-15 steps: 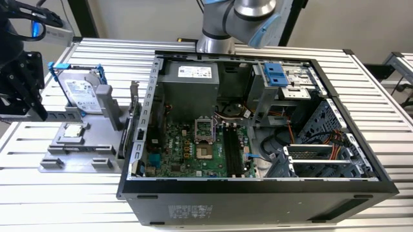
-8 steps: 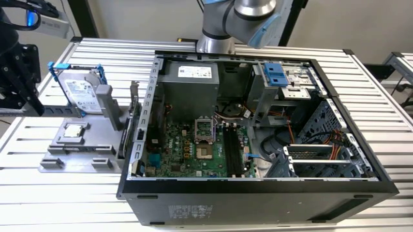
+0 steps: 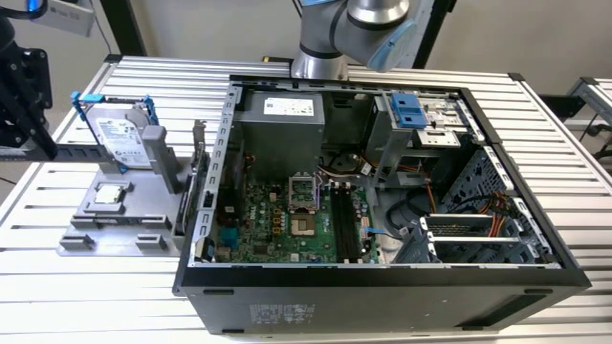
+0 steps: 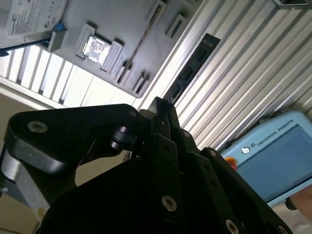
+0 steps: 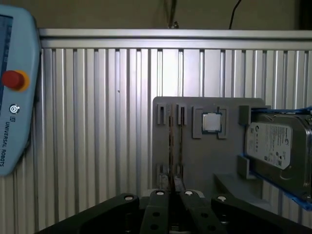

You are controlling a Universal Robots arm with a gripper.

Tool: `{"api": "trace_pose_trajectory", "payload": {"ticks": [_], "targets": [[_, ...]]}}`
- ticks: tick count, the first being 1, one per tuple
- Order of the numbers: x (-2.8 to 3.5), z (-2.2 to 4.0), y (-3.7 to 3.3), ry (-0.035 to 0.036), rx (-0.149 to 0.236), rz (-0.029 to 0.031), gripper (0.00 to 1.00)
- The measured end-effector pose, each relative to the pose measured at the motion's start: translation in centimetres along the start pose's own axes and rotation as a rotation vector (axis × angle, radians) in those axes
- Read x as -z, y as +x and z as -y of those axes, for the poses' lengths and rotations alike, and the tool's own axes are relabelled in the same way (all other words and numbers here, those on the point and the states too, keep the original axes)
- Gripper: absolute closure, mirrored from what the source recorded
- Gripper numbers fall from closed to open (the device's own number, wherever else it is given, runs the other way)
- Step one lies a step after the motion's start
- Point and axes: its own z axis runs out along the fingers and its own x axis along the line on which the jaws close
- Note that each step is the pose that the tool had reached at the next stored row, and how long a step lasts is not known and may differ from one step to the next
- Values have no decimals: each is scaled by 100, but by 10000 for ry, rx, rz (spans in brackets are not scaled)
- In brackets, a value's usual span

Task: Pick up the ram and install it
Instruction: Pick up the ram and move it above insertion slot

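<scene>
My gripper (image 5: 173, 191) is shut on the ram (image 5: 171, 141), a thin stick that I see edge-on in the first wrist view, running from the fingertips over the grey holder (image 5: 195, 161). In the second wrist view the ram (image 4: 189, 70) juts out from the gripper (image 4: 161, 105) as a long dark strip with chips, over the slatted table. The open computer case (image 3: 383, 279) lies on the table, and its motherboard's black slots (image 3: 342, 222) lie apart from the gripper, toward the exterior view's right.
The grey holder (image 3: 120, 226) carries a silver hard drive in a blue frame (image 3: 122, 140), a square chip (image 3: 110, 193) and an upright card with a metal bracket (image 3: 199, 147). A light blue pendant (image 5: 14, 97) is held by a person's hand over the slatted table (image 5: 97, 122). The arm (image 3: 354, 29) rises behind the case.
</scene>
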Motion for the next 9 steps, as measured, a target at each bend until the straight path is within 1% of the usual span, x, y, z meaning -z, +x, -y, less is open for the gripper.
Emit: {"api": "trace_pose_trajectory", "payload": {"ticks": [3,7,9], "targets": [[28,-1,-1,2,0,0,100],[29,0,-1,-1,0,-9,100],[31,16,-2,-2,-1,-11,100]]}}
